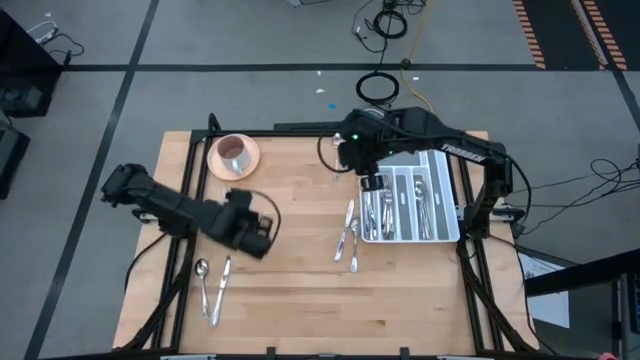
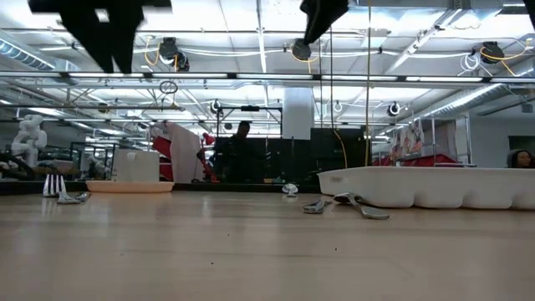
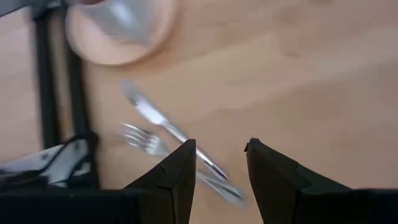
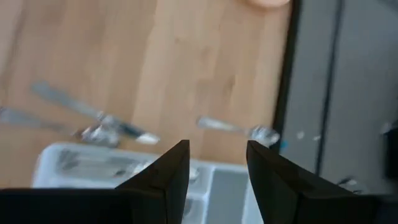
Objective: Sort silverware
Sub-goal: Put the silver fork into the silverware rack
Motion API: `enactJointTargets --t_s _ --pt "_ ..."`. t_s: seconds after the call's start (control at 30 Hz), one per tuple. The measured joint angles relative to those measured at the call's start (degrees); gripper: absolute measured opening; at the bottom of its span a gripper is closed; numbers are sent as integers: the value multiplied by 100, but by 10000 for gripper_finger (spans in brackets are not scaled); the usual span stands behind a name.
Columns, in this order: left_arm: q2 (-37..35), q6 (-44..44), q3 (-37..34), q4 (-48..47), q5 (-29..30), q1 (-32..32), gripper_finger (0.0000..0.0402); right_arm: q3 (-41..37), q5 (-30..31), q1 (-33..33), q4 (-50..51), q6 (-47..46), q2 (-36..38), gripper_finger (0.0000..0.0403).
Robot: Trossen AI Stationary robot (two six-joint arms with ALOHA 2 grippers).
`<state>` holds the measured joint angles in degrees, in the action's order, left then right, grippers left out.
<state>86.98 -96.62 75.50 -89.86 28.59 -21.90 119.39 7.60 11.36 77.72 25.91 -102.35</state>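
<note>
Silverware lies in three places. A fork and a knife lie flat near the table's near left edge. Several pieces point(image 1: 350, 228) lie flat just left of the white tray point(image 1: 452, 215), and more lie in its compartments point(image 1: 420, 205). My left gripper point(image 1: 258, 236) hangs open above the left half of the table. In its wrist view a knife point(image 3: 149, 115) and a fork point(image 3: 140, 138) lie on the wood beyond the gripper point(image 3: 221, 152). My right gripper point(image 1: 372, 183) hangs open high over the tray's left end point(image 4: 74, 155), holding nothing point(image 4: 217, 152).
A pink saucer with a cup point(image 1: 233, 153) stands at the far left of the table. Black frame rails point(image 1: 190, 175) run along the table's edges. Bare wood point(image 1: 300, 290) stretches between the two groups of silverware. In the low view both arms hang well above the tabletop.
</note>
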Motion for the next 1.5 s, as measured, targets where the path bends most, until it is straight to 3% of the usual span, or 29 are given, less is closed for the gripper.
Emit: enactJointTargets --t_s 0.27,0.57,0.73,1.1,1.27,1.5 --pt "-61 860 -1076 312 -270 1664 145 110 -498 70 1101 -76 251 150" --pt "-98 3963 -1692 1470 -1167 3165 145 110 -499 72 1230 88 819 151" --pt "-98 5318 -1693 1340 -1400 3818 145 110 -496 72 1230 47 1103 151" --pt "-706 6544 -1968 1302 -2298 5089 145 110 -495 70 1230 -429 1509 151" --pt "-952 6393 -2598 1544 -2691 5523 145 110 -494 68 1230 -444 1506 151" --pt "-1186 6280 -3122 1822 -2895 5634 145 110 -492 68 1201 -432 1506 151"
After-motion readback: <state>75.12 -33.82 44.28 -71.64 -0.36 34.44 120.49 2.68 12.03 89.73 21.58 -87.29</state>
